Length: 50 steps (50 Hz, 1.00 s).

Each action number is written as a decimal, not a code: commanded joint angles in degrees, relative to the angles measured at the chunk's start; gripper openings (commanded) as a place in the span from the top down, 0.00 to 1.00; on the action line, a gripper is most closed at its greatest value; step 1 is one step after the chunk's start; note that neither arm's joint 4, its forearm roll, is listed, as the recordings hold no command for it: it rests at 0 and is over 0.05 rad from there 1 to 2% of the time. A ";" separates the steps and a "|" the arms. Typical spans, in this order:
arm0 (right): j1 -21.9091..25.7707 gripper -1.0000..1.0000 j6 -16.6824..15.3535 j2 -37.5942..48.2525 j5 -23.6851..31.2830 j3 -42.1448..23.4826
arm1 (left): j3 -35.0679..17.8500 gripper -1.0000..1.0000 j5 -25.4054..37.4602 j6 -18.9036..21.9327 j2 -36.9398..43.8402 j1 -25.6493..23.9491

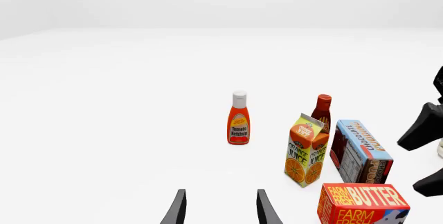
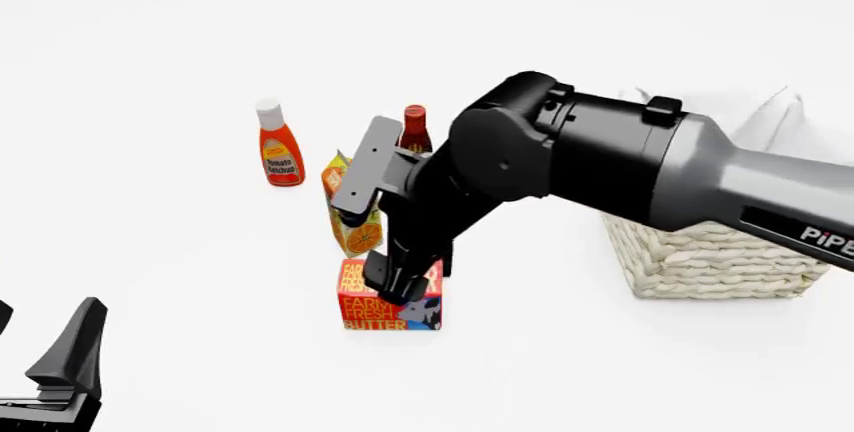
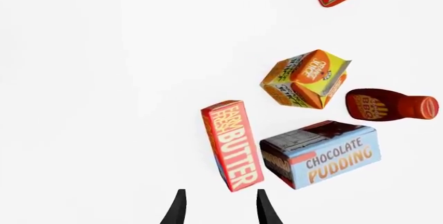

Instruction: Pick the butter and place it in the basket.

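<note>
The butter (image 2: 388,307) is a red and orange carton standing on the table in front of the other groceries. It also shows in the right wrist view (image 3: 232,143) and the left wrist view (image 1: 363,203). My right gripper (image 2: 388,285) is directly above the butter, open, with nothing between its fingers (image 3: 219,199). The carton's top lies just ahead of the fingertips. The cream wicker basket (image 2: 707,252) stands at the right, partly hidden behind the right arm. My left gripper (image 2: 64,357) is open and empty at the near left (image 1: 220,203).
Behind the butter stand an orange juice carton (image 2: 350,217), a chocolate pudding box (image 3: 325,154) and a dark sauce bottle (image 2: 415,130). A ketchup bottle (image 2: 278,157) stands apart at the back left. The right arm's fingers (image 1: 424,128) cross the left wrist view.
</note>
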 commanded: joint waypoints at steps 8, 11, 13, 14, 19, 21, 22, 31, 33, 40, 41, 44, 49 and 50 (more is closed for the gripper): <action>-0.70 0.00 0.40 3.14 -1.02 -1.40 | 0.00 0.00 0.00 0.00 0.00 0.00; -0.98 0.00 0.36 4.04 -1.21 -1.96 | 0.00 0.00 0.00 0.00 0.00 0.00; -1.07 0.00 0.40 4.57 -1.35 -2.26 | 0.00 0.00 0.00 0.00 0.00 0.00; -1.10 0.00 0.42 4.76 -1.41 -2.34 | 0.00 0.00 0.00 0.00 0.00 0.00; -0.73 0.00 0.96 5.94 -2.35 -1.96 | 0.00 0.00 0.00 0.00 0.00 0.00; -0.69 0.00 1.04 6.07 -2.37 -2.01 | 0.00 0.00 0.00 0.00 0.00 0.00; -0.71 0.00 1.10 6.24 -2.30 -2.25 | 0.00 0.00 0.00 0.00 0.00 0.00; -0.51 0.00 1.32 6.83 -2.45 -2.37 | 0.00 0.00 0.00 0.00 0.00 0.00; -0.43 0.00 1.36 6.80 -2.42 -2.33 | 0.00 0.00 0.00 0.00 0.00 0.00; -0.41 0.00 1.35 6.80 -2.37 -2.27 | 0.00 0.00 0.00 0.00 0.00 0.00; -0.34 0.00 1.43 6.81 -2.38 -2.24 | 0.00 0.00 0.00 0.00 0.00 0.00; -0.40 0.00 1.34 6.93 -2.41 -2.15 | 0.00 0.00 0.00 0.00 0.00 0.00; -0.56 0.00 1.10 6.88 -2.26 -2.29 | 0.00 0.00 0.00 0.00 0.00 0.00; -0.73 0.00 0.93 6.98 -2.18 -2.33 | 0.00 0.00 0.00 0.00 0.00 0.00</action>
